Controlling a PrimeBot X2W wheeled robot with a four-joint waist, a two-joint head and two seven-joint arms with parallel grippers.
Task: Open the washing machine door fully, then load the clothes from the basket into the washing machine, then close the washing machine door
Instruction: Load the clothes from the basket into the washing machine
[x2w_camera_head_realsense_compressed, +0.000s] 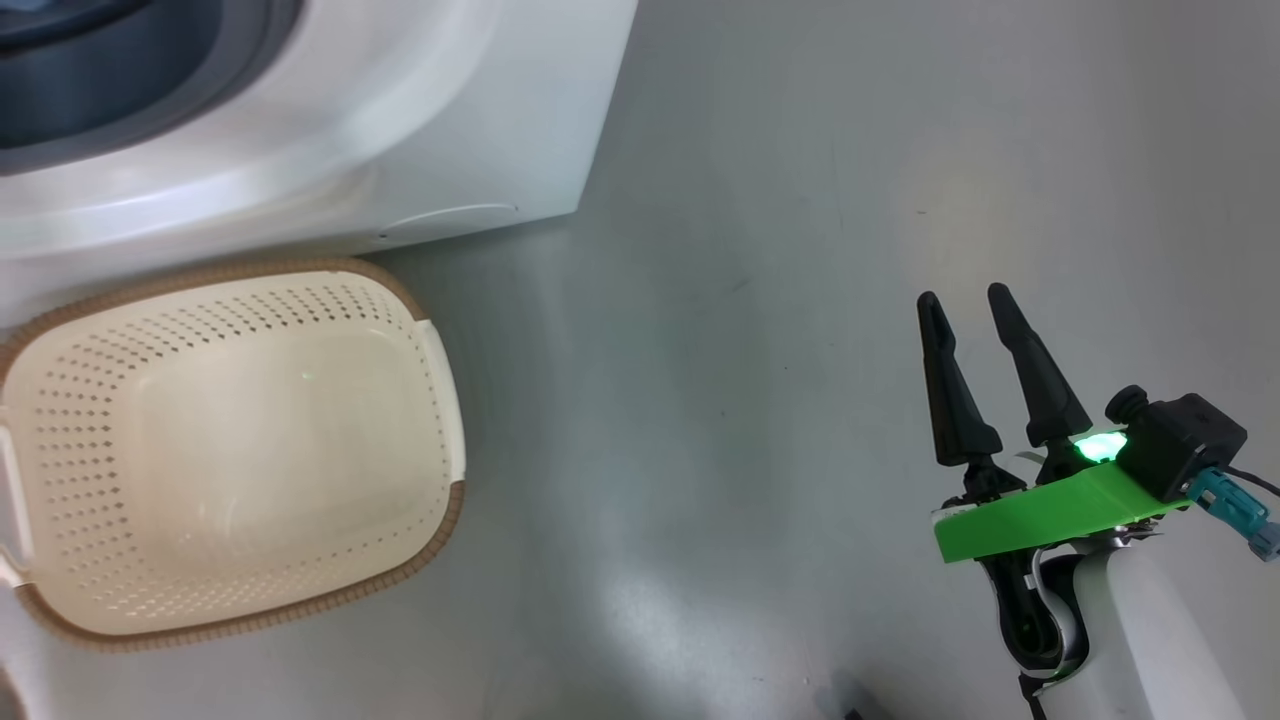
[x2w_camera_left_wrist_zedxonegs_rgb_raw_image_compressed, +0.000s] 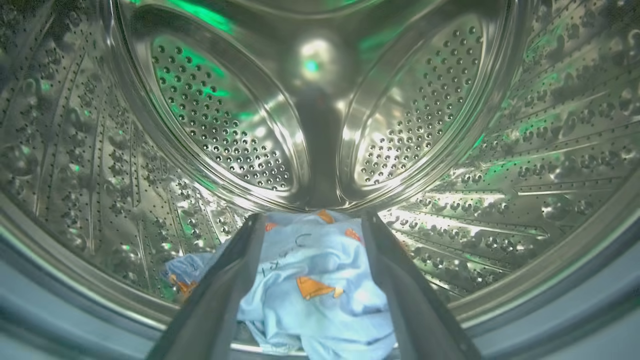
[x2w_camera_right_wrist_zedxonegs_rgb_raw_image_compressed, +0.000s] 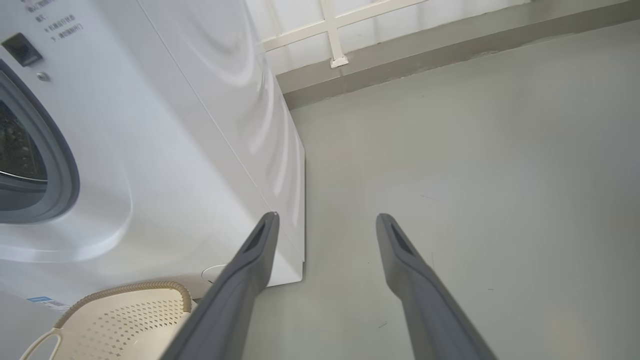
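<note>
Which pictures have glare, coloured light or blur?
Left wrist view: green reflections and white glare on the steel drum. Head view: a green lamp glows beside the right gripper; soft sheen on the floor. Right wrist view: even light, no strong glare.

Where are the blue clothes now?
In the left wrist view, the clothes lie low in the washing machine drum, near its front rim, between the left gripper's open jaws.
</note>
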